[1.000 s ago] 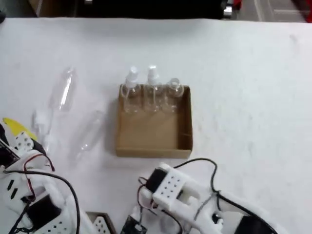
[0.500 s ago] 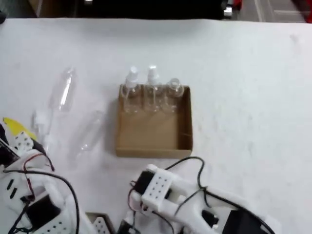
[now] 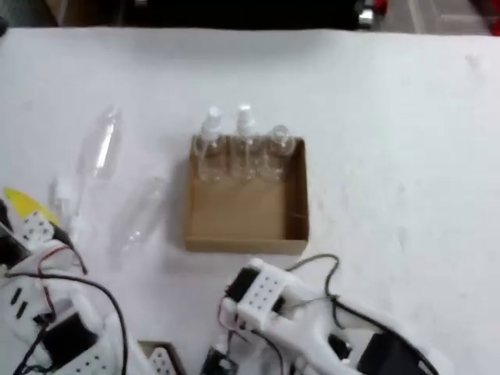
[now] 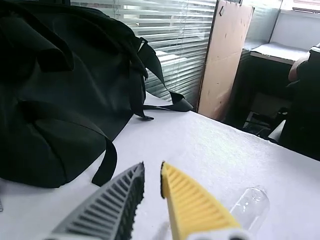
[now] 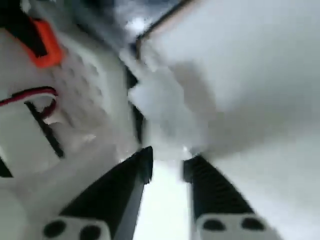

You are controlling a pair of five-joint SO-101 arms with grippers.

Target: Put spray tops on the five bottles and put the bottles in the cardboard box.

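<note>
**Right arm shifts at the near edge; bottles unmoved**

Over the last half second the right arm (image 3: 264, 291) has drawn its white perforated housing a little nearer the cardboard box (image 3: 246, 205) and toward the tabletop's right edge. Box and bottles lie as before.

The box sits mid-tabletop. Three standing bottles (image 3: 211, 152) line its far wall. Two carry white spray tops, and the third's top is too unclear to judge. Toward the left edge, the far loose bottle (image 3: 101, 143) and the near loose bottle (image 3: 144, 207) lie on their sides, apart from the box. A small white part (image 3: 66, 191), too blurred to name, lies beside them.

The left claw (image 4: 152, 175) rests by the near left corner, its grey and yellow fingers a narrow gap apart with nothing between them. A clear bottle (image 4: 249, 204) lies just past it, and a black bag (image 4: 60, 90) stands at the far edge.

The right claw (image 5: 167, 161) is near the near edge, parted and holding nothing, with blurred white shapes beyond its tips.
</note>
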